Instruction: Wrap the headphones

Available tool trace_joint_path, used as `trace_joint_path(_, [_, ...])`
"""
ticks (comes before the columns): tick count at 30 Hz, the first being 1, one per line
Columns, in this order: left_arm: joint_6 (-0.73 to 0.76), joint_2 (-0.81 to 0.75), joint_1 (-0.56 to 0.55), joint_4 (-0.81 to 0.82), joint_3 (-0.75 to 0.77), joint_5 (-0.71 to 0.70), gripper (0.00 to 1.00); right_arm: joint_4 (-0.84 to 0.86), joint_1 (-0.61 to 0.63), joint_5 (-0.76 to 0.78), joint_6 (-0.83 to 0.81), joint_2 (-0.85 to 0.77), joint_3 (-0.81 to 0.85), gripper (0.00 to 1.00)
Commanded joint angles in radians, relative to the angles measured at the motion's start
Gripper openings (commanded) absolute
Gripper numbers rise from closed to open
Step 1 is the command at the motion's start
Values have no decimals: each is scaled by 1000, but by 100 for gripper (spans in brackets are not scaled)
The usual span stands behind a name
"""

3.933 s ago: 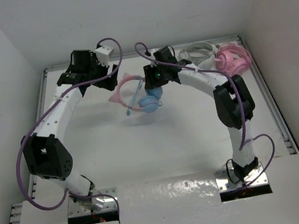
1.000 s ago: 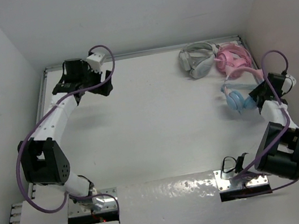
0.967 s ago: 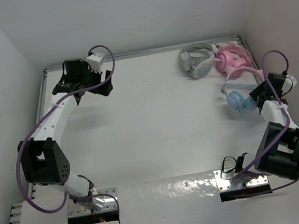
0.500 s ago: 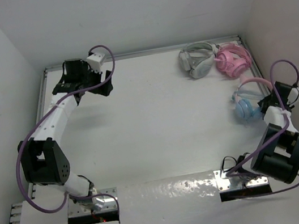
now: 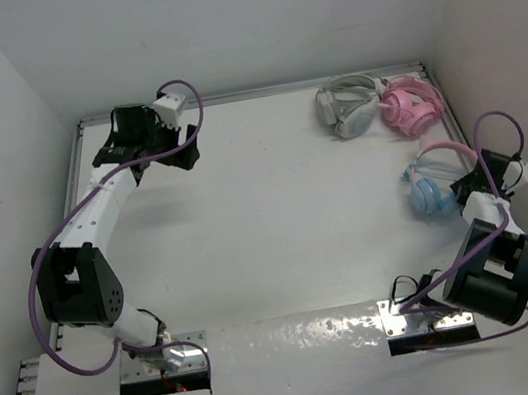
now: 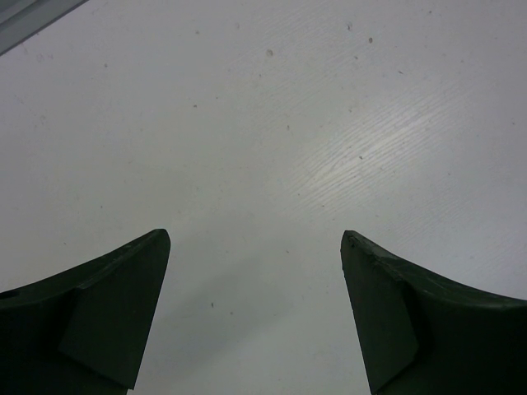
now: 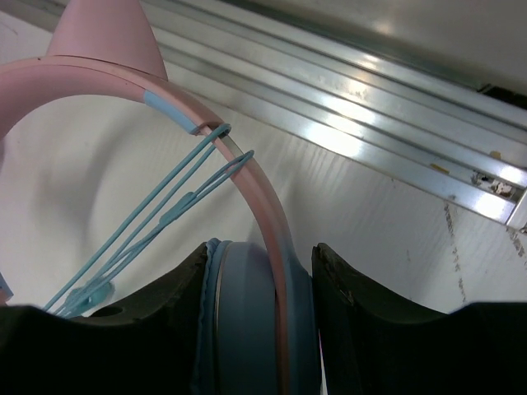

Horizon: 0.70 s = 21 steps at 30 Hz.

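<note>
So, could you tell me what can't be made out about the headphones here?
Right wrist view: the end of the cable on the headphones is cut off by the frame edge and the right gripper.
Top view: the cable is too thin to trace.
Top view: whether the headphones touch the table is unclear, since a gap would not show from above.

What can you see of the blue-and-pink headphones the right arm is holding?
The headphones have round light blue ear cups and a pink, plastic-looking headband with a pointed ear-like bump. Strands of a thin light blue cable loop over the headband. The right gripper is clamped on one ear cup, near the right edge of the table. Whether they rest on it is unclear.
</note>
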Motion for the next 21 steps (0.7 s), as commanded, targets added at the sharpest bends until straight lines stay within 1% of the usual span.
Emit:
trace_joint_path(1, [9,-1,13,40,-3,21,82,84,6,-15,38,-5,-2,0])
trace_joint_path(5, [6,5,13,42,-2,26,82,90,17,-14,34,-11,-8,0])
trace_joint_path(11, [6,10,13,39,-2,26,82,92,122,34,21,12,4,0])
trace_joint_path(21, [8,16,13,40,-3,29,82,95,239,48,20,94,37,0])
